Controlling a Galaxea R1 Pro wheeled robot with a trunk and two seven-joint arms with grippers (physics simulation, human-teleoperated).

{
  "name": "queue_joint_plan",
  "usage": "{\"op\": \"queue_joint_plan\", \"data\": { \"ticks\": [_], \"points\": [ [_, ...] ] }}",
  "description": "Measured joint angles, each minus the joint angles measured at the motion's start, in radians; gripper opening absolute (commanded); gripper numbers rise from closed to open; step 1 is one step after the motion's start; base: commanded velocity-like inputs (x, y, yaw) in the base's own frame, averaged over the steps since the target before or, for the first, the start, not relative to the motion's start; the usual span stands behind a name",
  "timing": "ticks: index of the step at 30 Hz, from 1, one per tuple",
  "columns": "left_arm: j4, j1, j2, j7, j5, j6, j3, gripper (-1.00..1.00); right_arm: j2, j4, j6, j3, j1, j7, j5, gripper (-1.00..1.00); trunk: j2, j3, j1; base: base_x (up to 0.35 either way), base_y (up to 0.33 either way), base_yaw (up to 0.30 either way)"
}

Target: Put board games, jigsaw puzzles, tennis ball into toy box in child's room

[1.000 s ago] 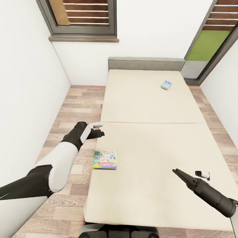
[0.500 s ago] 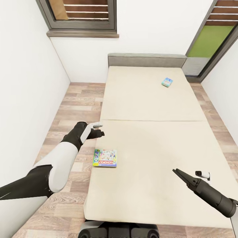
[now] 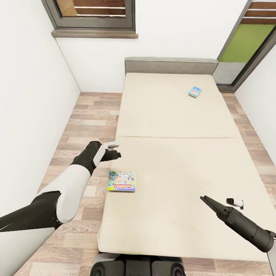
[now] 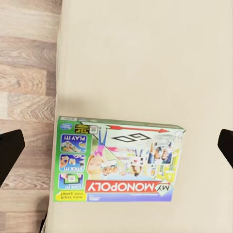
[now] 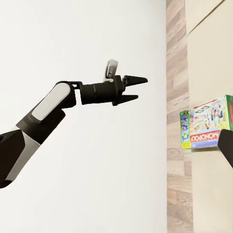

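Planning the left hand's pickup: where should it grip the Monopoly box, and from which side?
Probably from above, across its shorter width. The Monopoly box lies flat at the bed's left edge, so its long edges are exposed. The open left hand hangs over it.
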Motion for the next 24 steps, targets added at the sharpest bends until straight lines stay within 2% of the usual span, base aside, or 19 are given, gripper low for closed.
{"op": "queue_joint_plan", "data": {
  "ticks": [12, 24],
  "points": [
    [0.001, 0.000, -0.002, 0.000, -0.001, 0.000, 0.000, 1.00, 0.001, 0.000, 0.000, 0.000, 0.000, 0.000, 0.000, 1.00, 0.000, -0.019, 0.000, 0.000, 0.000, 0.000],
    [0.002, 0.000, -0.015, 0.001, -0.003, -0.026, -0.001, 1.00, 0.001, 0.000, 0.000, 0.000, 0.000, 0.000, 0.001, 1.00, 0.000, -0.039, 0.000, 0.000, 0.000, 0.000]
  ]
}}
